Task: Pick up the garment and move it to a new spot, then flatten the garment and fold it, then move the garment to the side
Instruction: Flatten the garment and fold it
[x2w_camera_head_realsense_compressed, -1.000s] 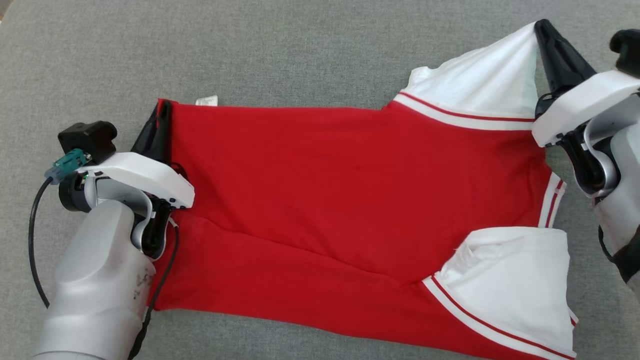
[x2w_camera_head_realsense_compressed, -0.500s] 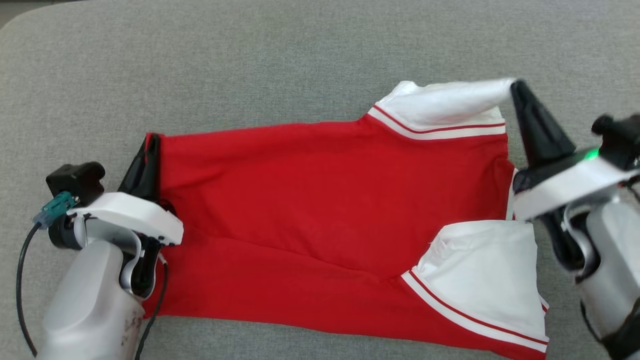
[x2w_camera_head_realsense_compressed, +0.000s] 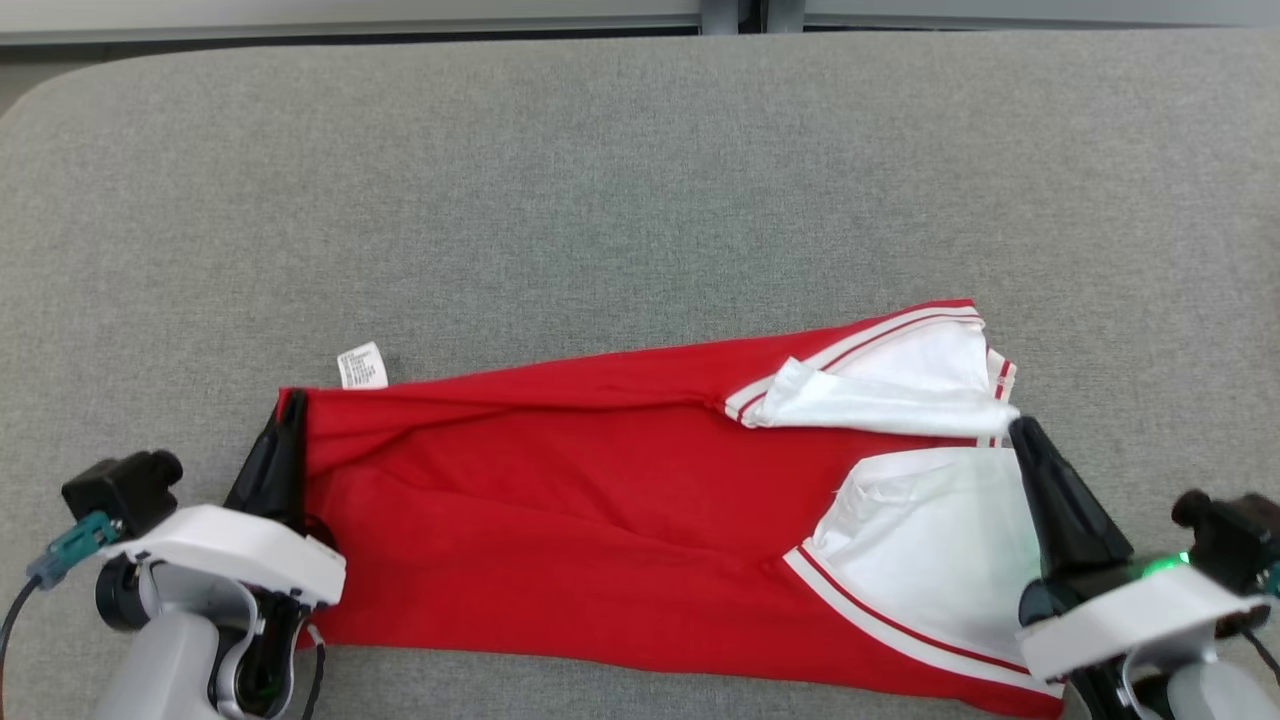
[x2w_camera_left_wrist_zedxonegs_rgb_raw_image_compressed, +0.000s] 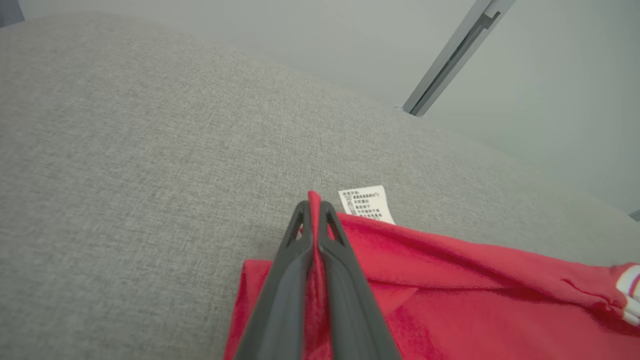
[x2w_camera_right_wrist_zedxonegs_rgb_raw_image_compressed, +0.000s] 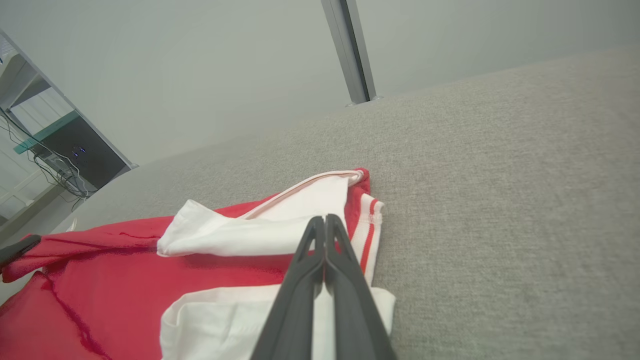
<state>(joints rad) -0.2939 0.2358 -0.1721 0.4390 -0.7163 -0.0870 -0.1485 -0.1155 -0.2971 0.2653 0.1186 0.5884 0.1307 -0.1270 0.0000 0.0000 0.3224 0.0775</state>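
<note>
The shirt (x2w_camera_head_realsense_compressed: 600, 500) is lying on the grey cushion (x2w_camera_head_realsense_compressed: 600, 180), low in the head view toward 6 o'clock. The left gripper (x2w_camera_head_realsense_compressed: 288, 415) is clenching the red hem corner at the shirt's 9 o'clock end, just beside the white label (x2w_camera_head_realsense_compressed: 362, 366). Its wrist view is showing red cloth squeezed between the closed fingers. The right gripper (x2w_camera_head_realsense_compressed: 1022, 435) is pinching the far sleeve (x2w_camera_head_realsense_compressed: 900, 390) at the 3 o'clock end, its fingers pressed together on the white cloth.

This looks like the lengthwise fold, with the far edge being brought over toward 6 o'clock. To do it well, both grippers should be travelling at one pace and one height, so the crease is coming out straight. A gentle pull outward, toward 9 and 3 o'clock, should be smoothing the ridge that is bunching in the red cloth near the label. The held edge should be landing on the near edge, and the fingers should be opening only once the cloth is resting flat.

The shirt's long axis is running from 9 to 3 o'clock, rising slightly toward 2 o'clock at the sleeve end. The hem is pointing to 9 o'clock and the sleeves to 3 o'clock.
</note>
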